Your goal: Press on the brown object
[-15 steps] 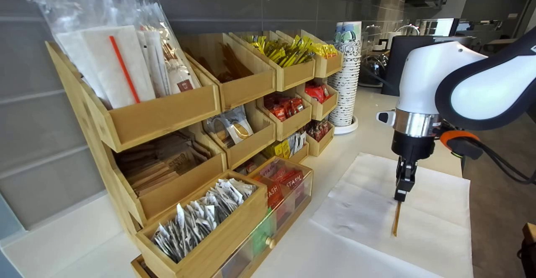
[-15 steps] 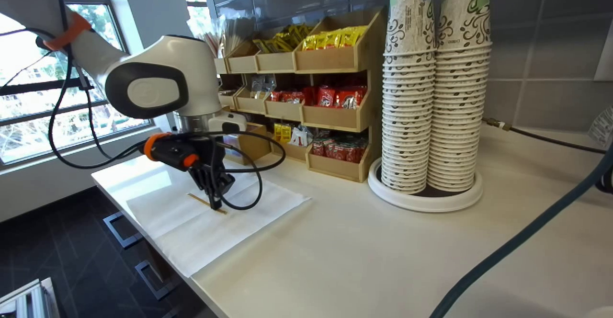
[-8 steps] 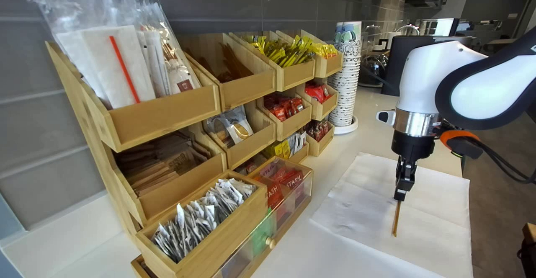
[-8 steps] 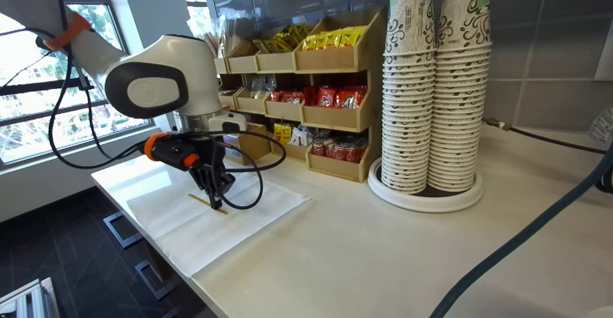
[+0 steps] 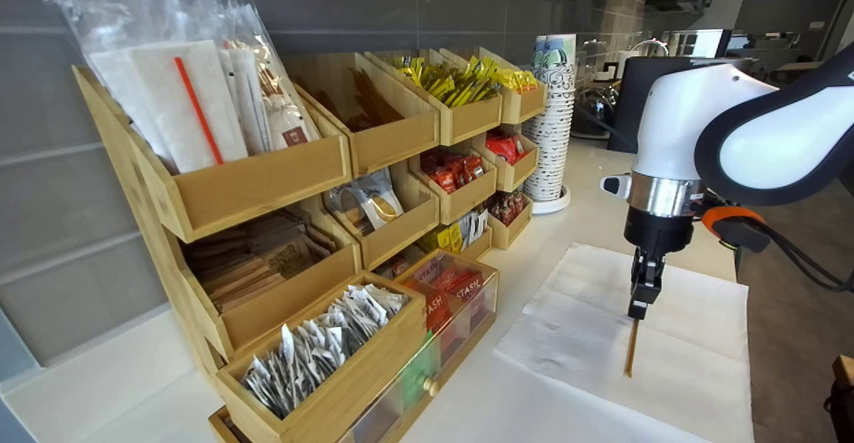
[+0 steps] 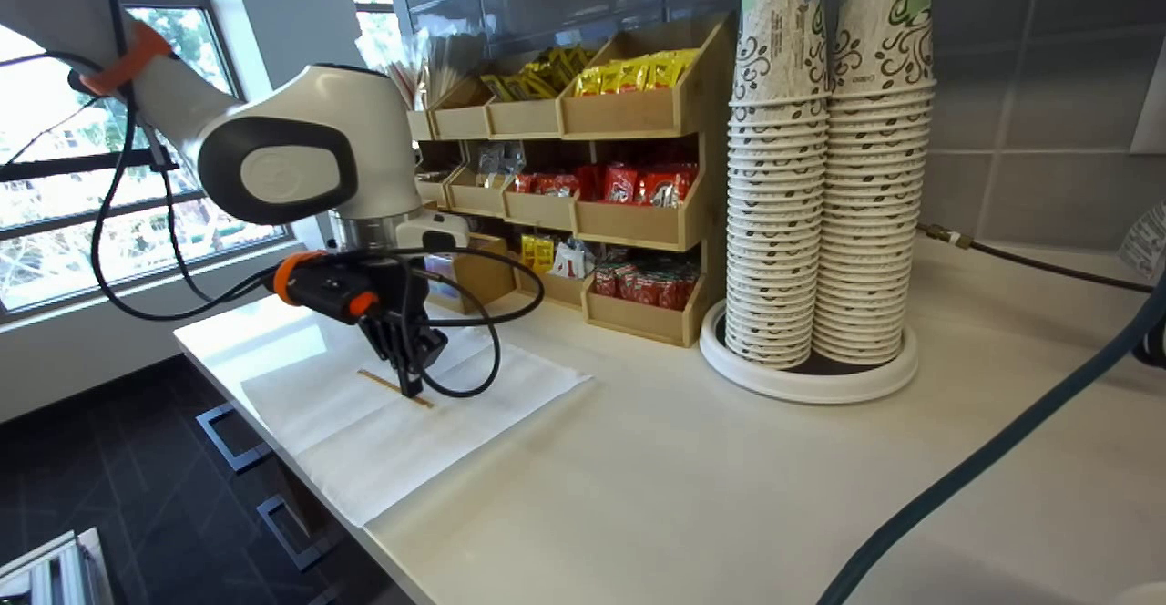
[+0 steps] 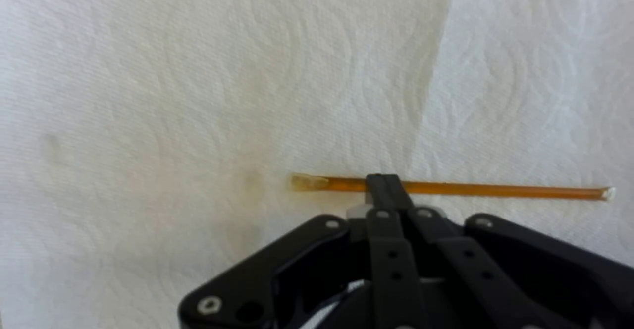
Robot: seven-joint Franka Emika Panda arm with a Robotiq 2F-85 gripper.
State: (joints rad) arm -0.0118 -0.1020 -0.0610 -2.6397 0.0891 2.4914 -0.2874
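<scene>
The brown object [image 7: 495,190], a thin orange-brown stick, lies flat on white paper [image 5: 574,316], with a pale tip at its left end in the wrist view. My gripper [image 7: 383,176] is shut, its two fingertips pressed together with nothing between them. They cross over the stick nearer its pale end and hide a short stretch of it. In both exterior views the gripper [image 5: 637,312] points down at the stick [image 6: 378,379]. Whether the tips touch it or hover just above, I cannot tell.
Wooden bins [image 5: 393,143] with packets and sachets stand along the wall. Stacked paper cups [image 6: 820,222] rest on a round white tray [image 6: 811,389]. A black cable [image 6: 496,350] loops beside the gripper. The counter's front edge [image 6: 383,555] runs close by the paper.
The arm has stayed at practically the same height over the last second. The fingers have stayed shut, and the stick lies in practically the same place.
</scene>
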